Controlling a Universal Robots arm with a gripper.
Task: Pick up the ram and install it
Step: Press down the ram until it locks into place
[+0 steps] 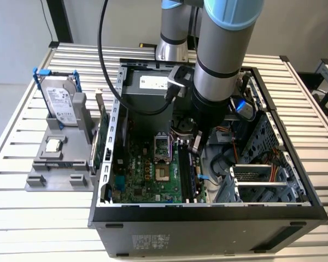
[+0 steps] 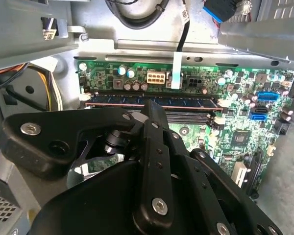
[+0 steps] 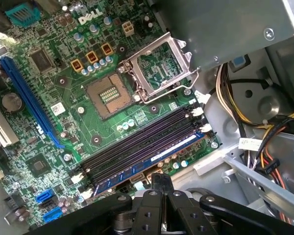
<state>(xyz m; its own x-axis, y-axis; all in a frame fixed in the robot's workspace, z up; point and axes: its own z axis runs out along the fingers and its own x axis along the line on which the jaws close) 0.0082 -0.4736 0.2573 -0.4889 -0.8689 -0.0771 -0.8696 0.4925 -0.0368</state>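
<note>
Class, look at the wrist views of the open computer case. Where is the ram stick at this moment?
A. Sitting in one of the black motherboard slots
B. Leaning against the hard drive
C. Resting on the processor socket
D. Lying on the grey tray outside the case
A: in both wrist views the ram sits along a black motherboard slot, just ahead of the gripper, whose fingers are closed together.

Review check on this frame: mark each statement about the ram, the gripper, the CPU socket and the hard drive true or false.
1. The ram sits in a motherboard slot. True.
2. The gripper is shut, right above the ram. True.
3. The CPU socket cover is closed. False: its metal frame is flipped open.
4. The hard drive lies inside the computer case. False: it stands in a grey holder on the table, at the exterior view's left.
</note>
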